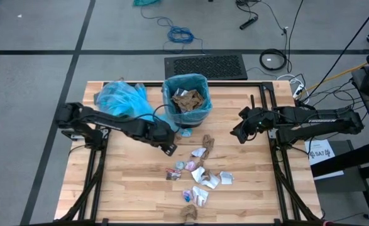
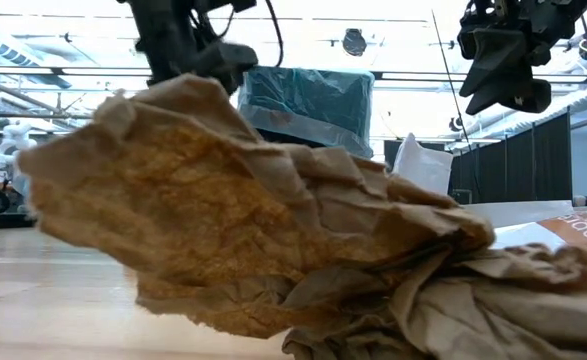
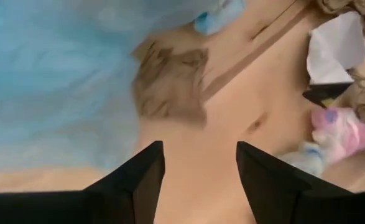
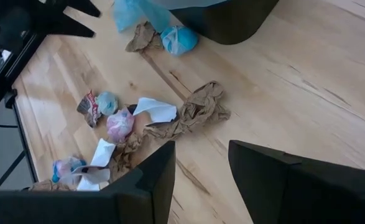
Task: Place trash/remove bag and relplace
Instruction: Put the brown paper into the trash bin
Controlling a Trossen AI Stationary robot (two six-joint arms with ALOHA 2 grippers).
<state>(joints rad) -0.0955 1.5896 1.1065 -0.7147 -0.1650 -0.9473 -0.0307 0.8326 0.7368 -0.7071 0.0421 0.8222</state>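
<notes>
The trash (image 1: 200, 176) lies scattered on the wooden table (image 1: 127, 188) in front of the bin (image 1: 185, 100): white, brown, pink and pale blue wads. The bin wears a blue bag and holds brown paper (image 1: 187, 98). My left gripper (image 1: 171, 145) hangs open just left of the bin's near side, above bare wood and a brown scrap (image 3: 170, 81), with nothing between its fingers (image 3: 138, 180). My right gripper (image 1: 237, 134) stands open right of the bin, raised over the table; a brown paper twist (image 4: 198, 109) lies below it.
A loose blue bag (image 1: 121, 97) lies bunched at the table's far left, behind my left arm. A small blue wad (image 1: 184, 132) rests against the bin's foot. In the low view a big brown paper wad (image 2: 253, 220) fills the foreground.
</notes>
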